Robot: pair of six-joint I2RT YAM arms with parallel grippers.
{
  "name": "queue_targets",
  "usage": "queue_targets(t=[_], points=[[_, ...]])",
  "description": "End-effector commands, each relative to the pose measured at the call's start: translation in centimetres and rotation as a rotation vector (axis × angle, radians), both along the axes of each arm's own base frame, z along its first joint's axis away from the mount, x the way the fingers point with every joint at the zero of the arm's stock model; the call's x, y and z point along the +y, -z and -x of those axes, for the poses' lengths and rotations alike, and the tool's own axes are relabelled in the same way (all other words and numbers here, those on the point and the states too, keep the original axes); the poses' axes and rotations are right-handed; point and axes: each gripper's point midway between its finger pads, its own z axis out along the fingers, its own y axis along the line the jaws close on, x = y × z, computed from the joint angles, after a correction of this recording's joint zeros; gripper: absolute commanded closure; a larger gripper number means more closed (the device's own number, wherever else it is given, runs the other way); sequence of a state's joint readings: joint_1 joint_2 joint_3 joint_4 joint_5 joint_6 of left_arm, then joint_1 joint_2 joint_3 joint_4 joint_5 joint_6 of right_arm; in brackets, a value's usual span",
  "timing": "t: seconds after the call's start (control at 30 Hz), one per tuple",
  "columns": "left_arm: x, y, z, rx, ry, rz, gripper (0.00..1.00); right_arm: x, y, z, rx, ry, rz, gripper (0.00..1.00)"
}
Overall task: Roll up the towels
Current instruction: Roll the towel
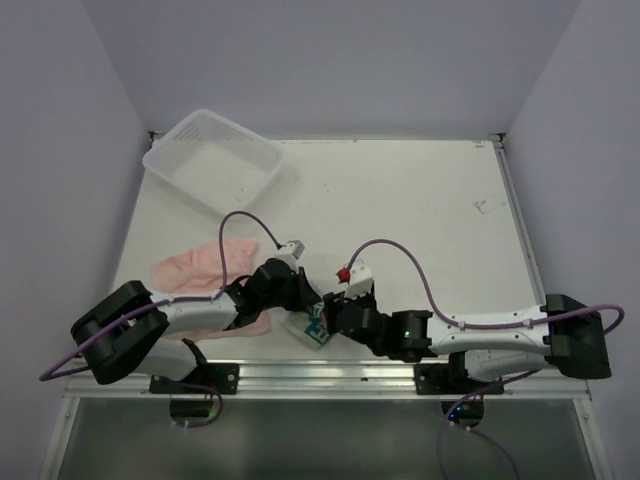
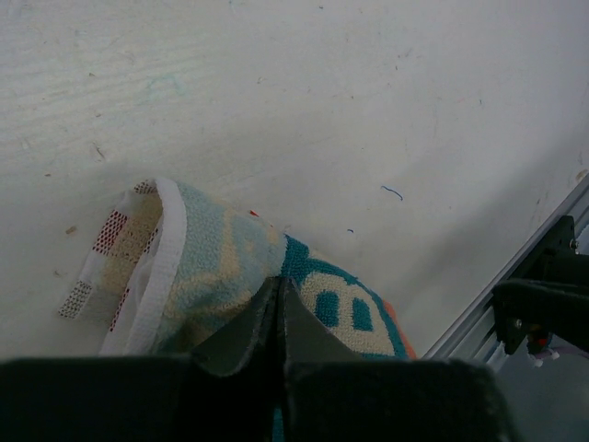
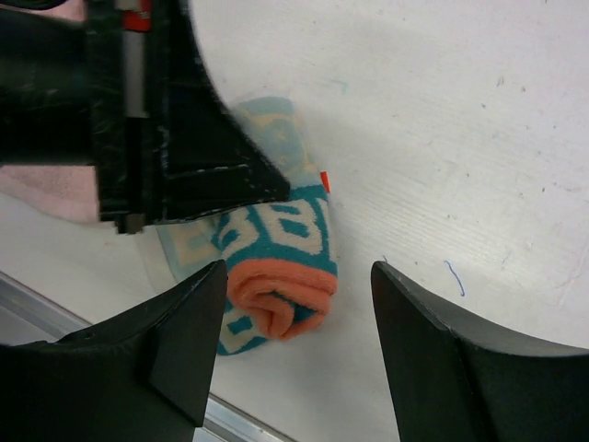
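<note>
Top external view: a white table (image 1: 420, 200) carries both arms, the left arm (image 1: 190, 315) and the right arm (image 1: 480, 335) reaching inward so that their wrists meet close to the near edge, a little left of centre. A white mesh basket (image 1: 215, 165) sits at the far left corner, well apart from them. The pink towel (image 1: 195, 268) lies spread and loose on the near left, partly under the left arm. Just right of it, between the two wrists, lies the printed towel (image 3: 281, 249), a small teal and cream roll whose orange edge shows as a spiral at the end facing the right wrist camera. The right gripper (image 3: 296, 276) has its jaws wide apart, one finger on each side of that rolled end, neither touching it. The left gripper (image 2: 278, 285) has its jaws together, the tips down on the top of the roll; whether they pinch any cloth cannot be told.
</note>
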State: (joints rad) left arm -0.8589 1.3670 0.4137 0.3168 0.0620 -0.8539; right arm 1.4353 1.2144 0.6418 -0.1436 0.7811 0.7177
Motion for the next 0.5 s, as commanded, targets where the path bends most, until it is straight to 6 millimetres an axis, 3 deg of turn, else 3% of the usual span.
queue_targets(t=[0.0, 0.33, 0.47], points=[[2.9, 3.5, 1.7, 0.067, -0.012, -0.142, 0.96, 1.4, -0.1, 0.1, 0.153, -0.042, -0.203, 0.32], [2.8, 2.8, 1.6, 0.05, -0.01, -0.128, 0.96, 2.1, 2.4, -1.1, 0.381, -0.028, -0.413, 0.28], [2.8, 2.8, 1.6, 0.049, -0.009, -0.129, 0.96, 2.1, 4.6, -0.8, 0.436, -0.024, -0.376, 0.27]])
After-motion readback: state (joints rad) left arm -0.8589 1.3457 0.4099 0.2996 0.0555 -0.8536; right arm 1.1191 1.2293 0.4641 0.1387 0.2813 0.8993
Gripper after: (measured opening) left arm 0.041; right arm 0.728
